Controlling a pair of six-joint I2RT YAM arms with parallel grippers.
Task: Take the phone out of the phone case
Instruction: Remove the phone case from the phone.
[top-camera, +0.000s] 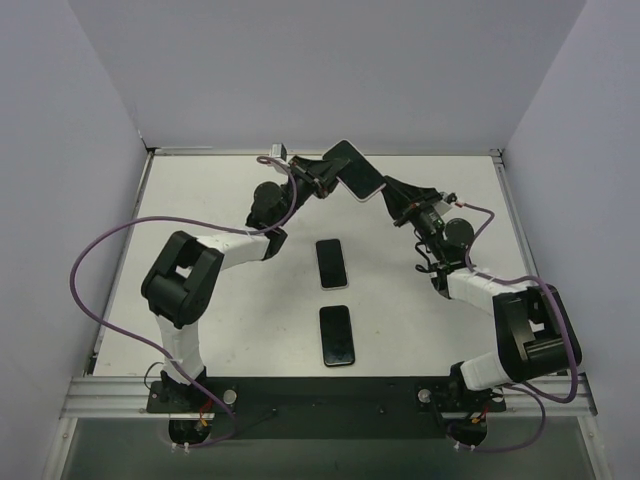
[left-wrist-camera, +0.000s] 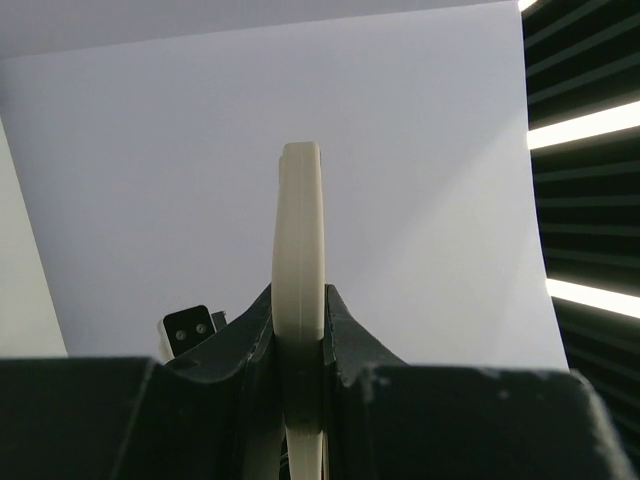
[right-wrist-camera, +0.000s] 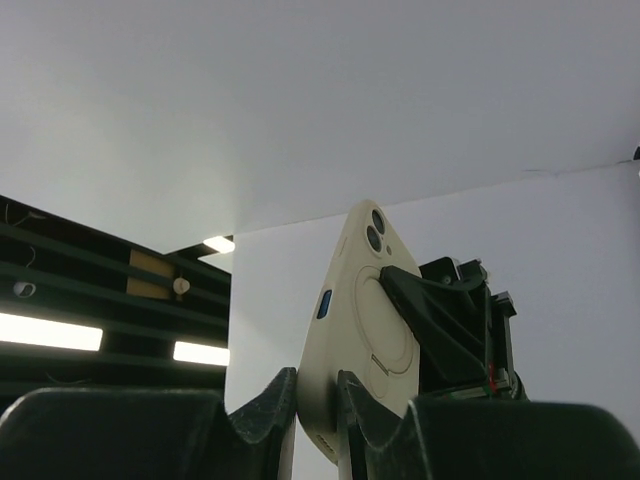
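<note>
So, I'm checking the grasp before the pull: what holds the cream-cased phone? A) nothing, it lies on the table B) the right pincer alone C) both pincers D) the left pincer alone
C: the left pincer and the right pincer each clamp an edge of the cream-coloured phone case, held aloft.

no readable text, labels or numbers anywhere

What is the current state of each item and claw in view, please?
cased phone: held above the table, phone inside its cream case.
left claw: shut on the cased phone.
right claw: shut on the cased phone.
far phone: flat on the table, untouched.
near phone: flat on the table, untouched.
</note>
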